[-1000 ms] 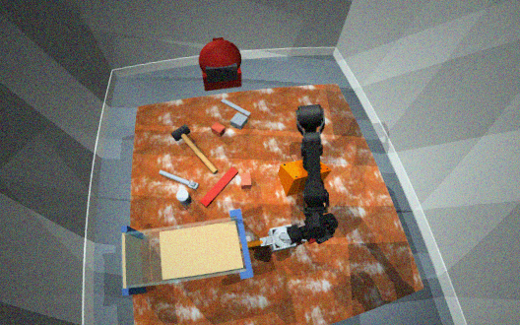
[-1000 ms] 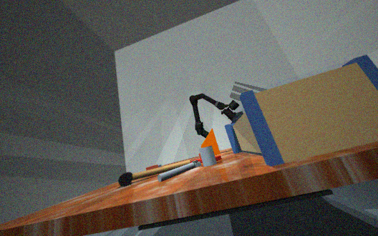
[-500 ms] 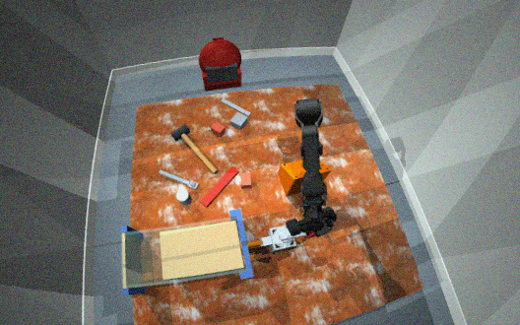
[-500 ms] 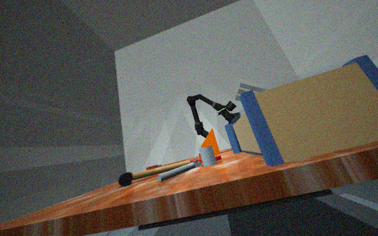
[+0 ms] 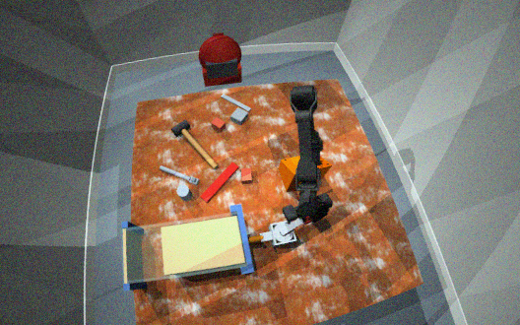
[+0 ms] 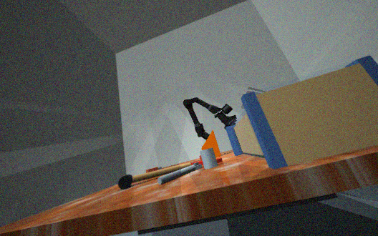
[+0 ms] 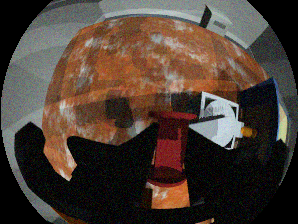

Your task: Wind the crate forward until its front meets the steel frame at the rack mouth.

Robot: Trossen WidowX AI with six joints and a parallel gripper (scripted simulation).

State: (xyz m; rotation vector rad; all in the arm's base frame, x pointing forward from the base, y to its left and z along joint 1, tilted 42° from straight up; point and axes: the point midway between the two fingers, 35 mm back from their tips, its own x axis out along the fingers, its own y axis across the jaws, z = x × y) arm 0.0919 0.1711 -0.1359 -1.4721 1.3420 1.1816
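Observation:
The cream crate point(image 5: 203, 244) lies flat inside the clear-panelled cubby, at its right end by the blue frame point(image 5: 247, 246) point(image 7: 271, 112) at the mouth. Whether its front touches the frame I cannot tell. An orange strap point(image 5: 255, 238) point(image 7: 248, 132) runs from the mouth to the white winch point(image 5: 277, 240) point(image 7: 204, 104). The handle's pale crank arm point(image 5: 294, 226) point(image 7: 215, 131) reaches from the winch top toward my gripper, its key end down at the hub. My gripper point(image 5: 308, 220) point(image 7: 168, 127) is shut on the handle's upright red knob point(image 7: 169, 152). The key itself is hidden.
An orange wedge-shaped block point(image 5: 290, 173) point(image 6: 212, 144) stands beneath my arm. A mallet point(image 5: 199, 149) point(image 6: 161, 173), a wrench point(image 5: 177, 174) point(image 6: 177, 174), a grey cylinder point(image 5: 183, 191) point(image 6: 209, 159), a red bar point(image 5: 220, 182) and small blocks lie behind the cubby.

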